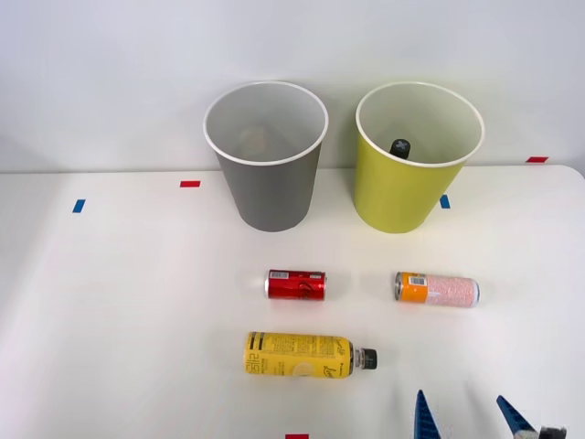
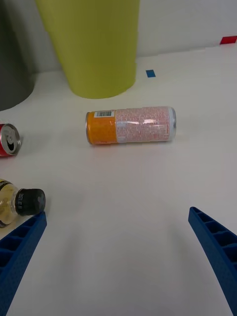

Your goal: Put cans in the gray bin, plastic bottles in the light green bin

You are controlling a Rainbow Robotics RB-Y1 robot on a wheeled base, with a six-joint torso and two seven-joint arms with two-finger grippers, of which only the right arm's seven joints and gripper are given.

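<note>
A short red can (image 1: 295, 284) (image 2: 8, 139) lies on its side in the middle of the white table. To its right lies a slim pink-white speckled can (image 1: 437, 289) (image 2: 131, 125) with an orange band. Nearer to me lies a yellow plastic bottle (image 1: 299, 355) (image 2: 7, 204) with a black cap pointing right. At the back stand the gray bin (image 1: 266, 155) (image 2: 12, 59) and the light green bin (image 1: 417, 157) (image 2: 91, 44); a black-capped bottle (image 1: 400, 146) rests inside the green one. My right gripper (image 1: 466, 422) (image 2: 118, 252) is open near the table's front edge, short of the speckled can.
Small red and blue tape marks (image 1: 190, 184) dot the table (image 1: 119, 311), one blue mark (image 2: 150, 73) beside the green bin. A pale wall rises behind the bins. Bare tabletop spreads to the left.
</note>
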